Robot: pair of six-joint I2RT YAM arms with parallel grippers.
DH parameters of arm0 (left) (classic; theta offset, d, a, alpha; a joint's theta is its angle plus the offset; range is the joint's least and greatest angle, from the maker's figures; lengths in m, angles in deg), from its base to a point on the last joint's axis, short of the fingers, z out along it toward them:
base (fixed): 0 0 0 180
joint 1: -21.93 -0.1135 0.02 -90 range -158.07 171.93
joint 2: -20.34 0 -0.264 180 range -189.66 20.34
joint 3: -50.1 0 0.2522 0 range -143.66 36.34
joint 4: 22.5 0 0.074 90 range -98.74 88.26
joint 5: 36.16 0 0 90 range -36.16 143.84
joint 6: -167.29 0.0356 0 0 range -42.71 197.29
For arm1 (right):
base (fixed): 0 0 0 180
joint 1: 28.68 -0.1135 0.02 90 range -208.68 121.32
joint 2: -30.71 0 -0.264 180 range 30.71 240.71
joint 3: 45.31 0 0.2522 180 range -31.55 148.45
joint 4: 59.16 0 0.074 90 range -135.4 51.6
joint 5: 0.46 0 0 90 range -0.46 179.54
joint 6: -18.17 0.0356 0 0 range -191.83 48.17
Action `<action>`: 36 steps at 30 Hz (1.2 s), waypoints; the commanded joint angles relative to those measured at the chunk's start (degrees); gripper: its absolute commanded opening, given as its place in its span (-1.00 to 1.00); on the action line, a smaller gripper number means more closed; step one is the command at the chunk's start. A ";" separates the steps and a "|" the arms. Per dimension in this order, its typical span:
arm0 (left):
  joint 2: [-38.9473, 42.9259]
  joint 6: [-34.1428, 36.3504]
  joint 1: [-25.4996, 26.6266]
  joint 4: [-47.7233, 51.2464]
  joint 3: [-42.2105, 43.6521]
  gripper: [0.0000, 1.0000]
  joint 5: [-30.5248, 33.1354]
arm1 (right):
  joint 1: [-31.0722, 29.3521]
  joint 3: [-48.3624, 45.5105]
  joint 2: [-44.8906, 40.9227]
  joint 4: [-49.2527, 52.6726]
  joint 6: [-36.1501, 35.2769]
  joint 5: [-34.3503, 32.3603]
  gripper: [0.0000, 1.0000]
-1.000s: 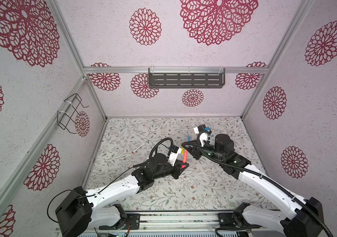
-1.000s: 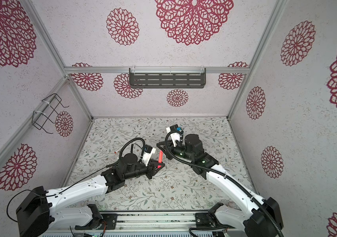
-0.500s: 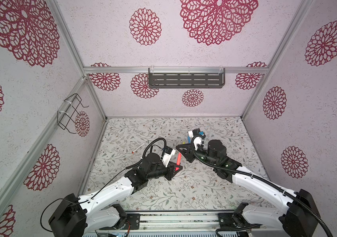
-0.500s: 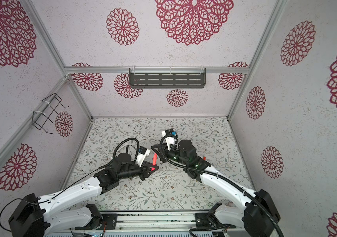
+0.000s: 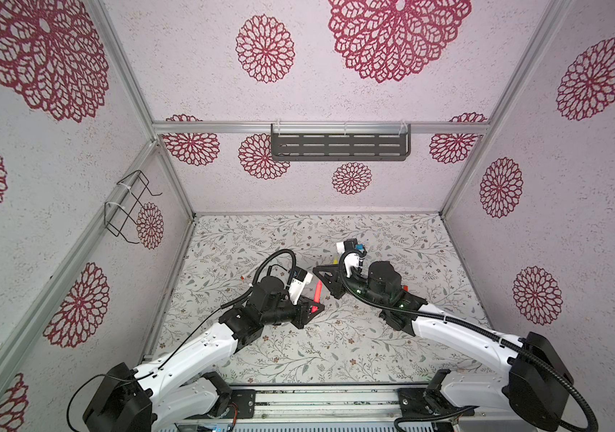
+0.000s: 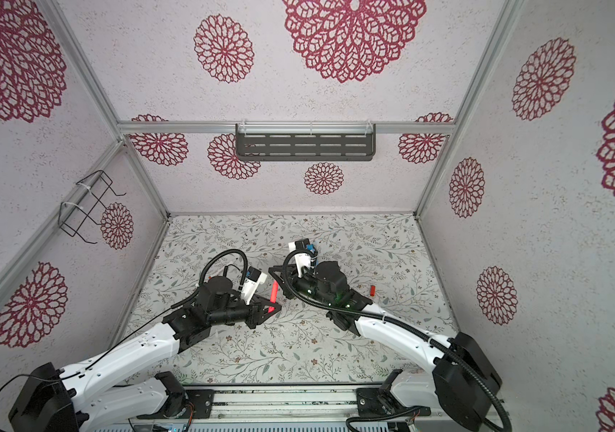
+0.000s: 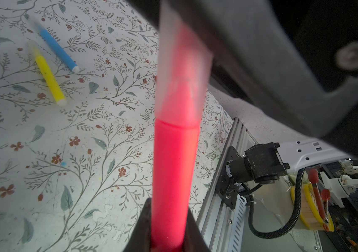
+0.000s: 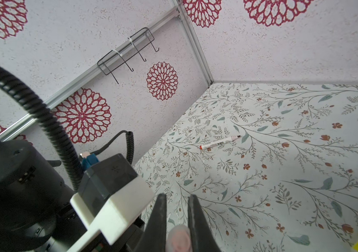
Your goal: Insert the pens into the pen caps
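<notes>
My left gripper (image 7: 168,209) is shut on the pink-red pen (image 7: 173,174), which points up out of its jaws. The pen's far end sits inside a clear pen cap (image 7: 182,76), pink showing through it. My right gripper (image 8: 177,197) is shut on that cap (image 8: 178,237). In both top views the two grippers (image 5: 313,306) (image 5: 322,278) meet at mid-table with the pen (image 5: 317,295) (image 6: 274,291) between them. A blue pen (image 7: 57,51) and a yellow pen (image 7: 48,76) lie side by side on the table. A white pen with a red end (image 8: 219,143) lies near the left wall.
A small red cap (image 5: 405,288) (image 6: 372,290) lies on the floral table behind the right arm. A wire rack (image 5: 130,205) hangs on the left wall and a dark shelf (image 5: 339,142) on the back wall. The metal rail (image 5: 317,396) runs along the front edge.
Both grippers have shifted to the left and slightly towards the front, staying close together, the left still holding the pen and the right still holding the cap.
</notes>
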 commanded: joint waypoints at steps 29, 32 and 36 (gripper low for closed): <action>8.49 -5.71 -16.42 -20.10 -5.61 -1.00 3.60 | -12.13 -8.90 1.79 22.13 -4.09 18.02 -1.00; 8.34 -5.64 -16.50 -19.91 -5.52 -1.00 3.77 | -12.08 -7.94 1.70 23.31 -4.55 17.02 -1.00; 7.88 -5.44 -16.51 -18.68 -5.37 -1.00 3.61 | -11.76 -5.84 1.43 26.35 -5.81 12.43 -1.00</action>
